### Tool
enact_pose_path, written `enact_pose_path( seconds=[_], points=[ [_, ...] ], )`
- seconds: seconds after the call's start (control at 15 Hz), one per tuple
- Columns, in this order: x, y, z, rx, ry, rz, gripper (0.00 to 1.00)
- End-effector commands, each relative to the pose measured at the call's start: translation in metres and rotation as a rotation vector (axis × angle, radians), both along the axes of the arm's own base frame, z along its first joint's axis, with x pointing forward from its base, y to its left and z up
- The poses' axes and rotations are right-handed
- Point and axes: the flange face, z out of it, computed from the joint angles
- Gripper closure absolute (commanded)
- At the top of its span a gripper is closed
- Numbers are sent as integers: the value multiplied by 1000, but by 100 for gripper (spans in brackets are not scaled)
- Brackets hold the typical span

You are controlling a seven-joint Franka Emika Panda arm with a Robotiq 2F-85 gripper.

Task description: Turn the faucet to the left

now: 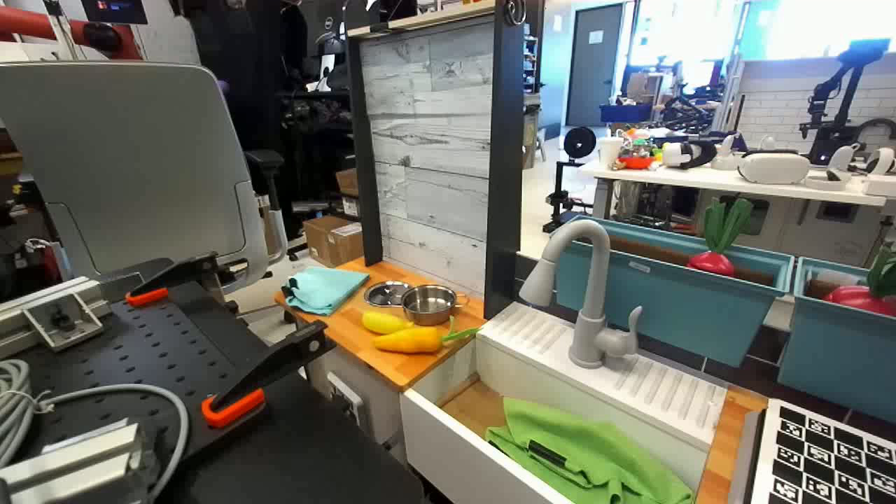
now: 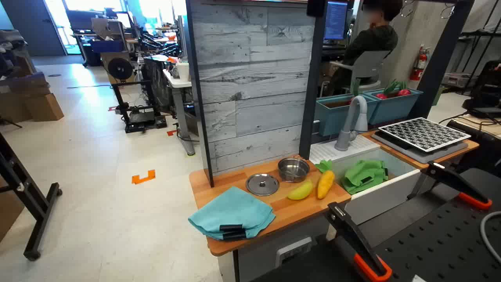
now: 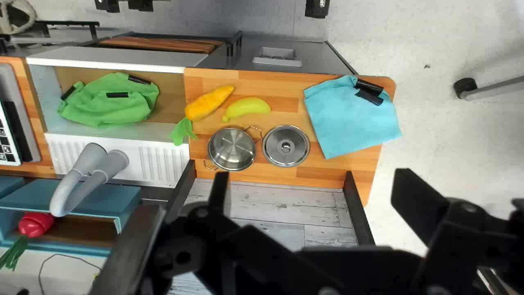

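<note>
The faucet is a tall grey gooseneck tap that stands upright on the white ribbed ledge behind the sink, in both exterior views [image 1: 595, 287] [image 2: 347, 129]. Its spout bends over and points down. A small side lever [image 1: 633, 330] sticks out near its base. In the wrist view the faucet [image 3: 107, 169] is at the left, seen from above, with spout end and base side by side. My gripper [image 3: 313, 174] shows only in the wrist view. Its black fingers are wide apart with nothing between them, well to the right of the faucet and apart from it.
The sink [image 1: 448, 427] holds a green cloth [image 3: 110, 100]. The wooden counter bears a pot [image 3: 231, 149], a lid [image 3: 285, 146], a yellow banana [image 3: 247, 107], a carrot [image 3: 208, 103] and a blue cloth [image 3: 354, 119]. A tall panel [image 2: 250, 78] and blue planters [image 1: 672, 301] stand near the faucet.
</note>
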Motion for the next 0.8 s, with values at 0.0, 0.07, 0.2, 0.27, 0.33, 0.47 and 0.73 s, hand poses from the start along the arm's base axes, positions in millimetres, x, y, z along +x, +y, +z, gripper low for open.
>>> enact_pose_path(
  seconds=[0.0,0.07,0.2,0.27,0.33,0.47,0.73],
  points=[
    [0,0,0,0,1,0,0],
    [0,0,0,0,1,0,0],
    [0,0,0,0,1,0,0],
    [0,0,0,0,1,0,0],
    [0,0,0,0,1,0,0],
    [0,0,0,0,1,0,0],
    [11,-17,-10,8,-13,-33,0]
  ],
)
